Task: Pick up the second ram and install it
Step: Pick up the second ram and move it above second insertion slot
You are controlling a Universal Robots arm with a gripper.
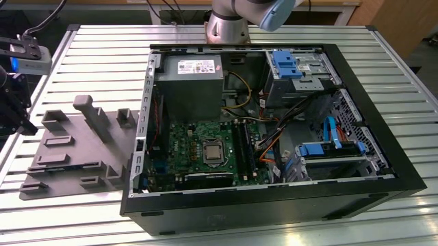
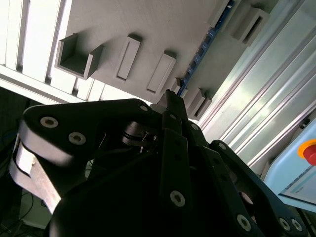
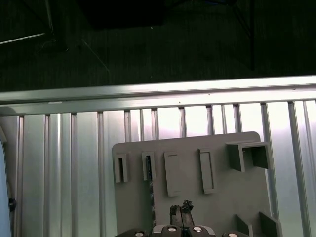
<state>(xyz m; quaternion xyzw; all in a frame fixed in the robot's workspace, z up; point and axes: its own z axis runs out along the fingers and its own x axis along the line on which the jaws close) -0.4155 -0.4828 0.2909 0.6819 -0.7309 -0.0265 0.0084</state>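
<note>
Exterior view: an open computer case (image 1: 274, 210) lies on its side on a slatted metal table (image 1: 102, 61). Inside it are a green motherboard (image 1: 198, 148), long black memory slots (image 1: 243, 146) and a grey power supply (image 1: 188, 87). The robot arm's base (image 1: 226, 25) stands on the far side of the table, behind the case. On the exterior view's left of the case, just beside it, rests a grey plastic tray (image 1: 75, 148) with raised blocks. The gripper (image 1: 19, 115) hangs at the far left edge of this view, raised above the table near the tray's left side.

Second wrist view: the black gripper (image 2: 169, 98) points down at the tray (image 2: 148, 24). Its fingertips are drawn together, with nothing between them. The second ram (image 2: 200, 52), a thin dark stick with a blue edge, stands on its edge in the tray between rows of blocks. The fingertips are near one end of it. They do not touch it.

First wrist view: the gripper (image 3: 180, 211) hovers over the tray (image 3: 237, 197), fingertips close together and empty. The ram (image 3: 151, 197) sits just beside them as a narrow dark strip, in line with one of the tray's slotted blocks.
</note>
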